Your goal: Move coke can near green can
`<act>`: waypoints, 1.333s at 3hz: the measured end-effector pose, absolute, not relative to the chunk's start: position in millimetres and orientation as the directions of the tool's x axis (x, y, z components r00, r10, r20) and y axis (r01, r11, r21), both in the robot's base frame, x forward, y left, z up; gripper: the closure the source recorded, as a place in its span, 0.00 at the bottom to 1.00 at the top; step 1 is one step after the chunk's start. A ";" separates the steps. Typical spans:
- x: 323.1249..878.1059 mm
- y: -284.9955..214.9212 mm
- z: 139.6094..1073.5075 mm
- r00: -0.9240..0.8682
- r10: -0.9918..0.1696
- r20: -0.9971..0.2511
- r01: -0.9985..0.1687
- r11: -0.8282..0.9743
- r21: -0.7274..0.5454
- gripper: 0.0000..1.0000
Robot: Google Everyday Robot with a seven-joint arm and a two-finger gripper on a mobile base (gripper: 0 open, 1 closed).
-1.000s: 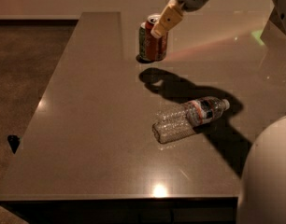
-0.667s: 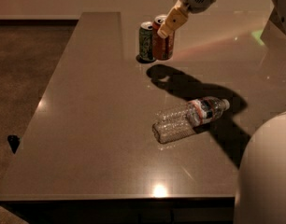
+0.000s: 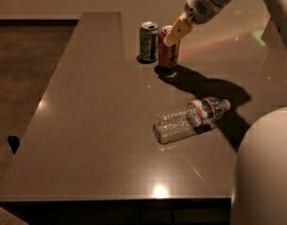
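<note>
The coke can (image 3: 168,52), red-orange with a silver top, stands upright on the table (image 3: 87,125) at the far middle. The green can (image 3: 148,41) stands upright just left of it, a narrow gap apart. My gripper (image 3: 175,33) comes down from the upper right and is opening at the coke can's upper part, with a tan finger (image 3: 178,31) across the can's top right side. The arm's shadow falls on the table to the right of the cans.
A clear plastic water bottle (image 3: 189,118) with an orange-banded label lies on its side in the middle right of the table. The table's left edge drops to dark carpet (image 3: 26,64). My white body (image 3: 265,172) fills the bottom right corner.
My gripper has carried the coke can a little to the right, uncovering the green can, which now stands just left of it. The bottle has not moved.
</note>
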State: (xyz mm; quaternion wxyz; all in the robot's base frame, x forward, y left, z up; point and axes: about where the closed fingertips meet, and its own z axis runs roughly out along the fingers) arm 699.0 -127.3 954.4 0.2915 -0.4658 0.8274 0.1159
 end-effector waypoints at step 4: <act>698.9 -126.7 940.6 -0.394 -0.685 -0.612 -0.843 0.534 -0.055 0.00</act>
